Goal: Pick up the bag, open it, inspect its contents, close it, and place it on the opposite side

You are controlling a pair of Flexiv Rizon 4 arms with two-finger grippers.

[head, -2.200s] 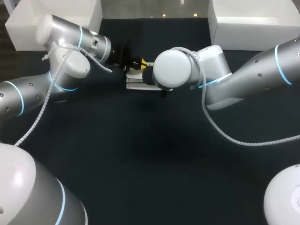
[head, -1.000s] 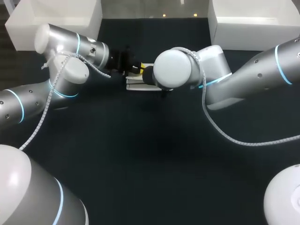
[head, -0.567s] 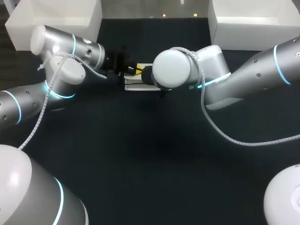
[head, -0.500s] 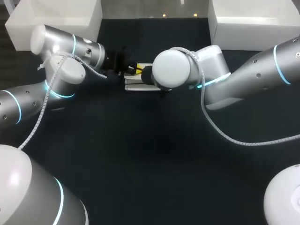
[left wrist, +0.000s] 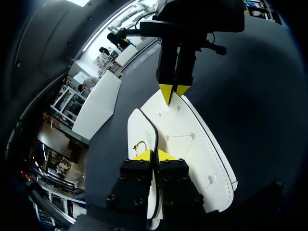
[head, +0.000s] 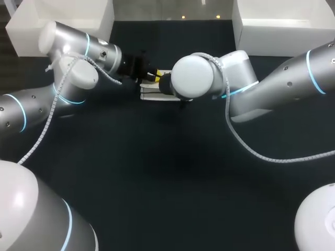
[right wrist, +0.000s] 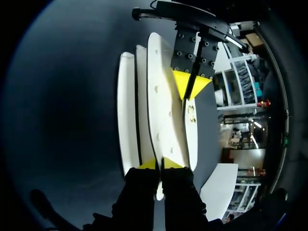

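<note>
Bag, white and flat, sits at the far middle of the dark table, between the two arms.

The left gripper comes in from the left side. In the left wrist view the left gripper has its yellow tips pressed together on a thin, dark-edged flap of the bag. The right gripper meets the white layer next to that flap, at the opposite end, tips also closed.

In the right wrist view the right gripper pinches a white layer between both fingers. The bag shows edge-on there as several white layers, slightly apart from one another. The left gripper faces it from the far end. In the head view the right arm's wrist hides its own fingers.
</note>
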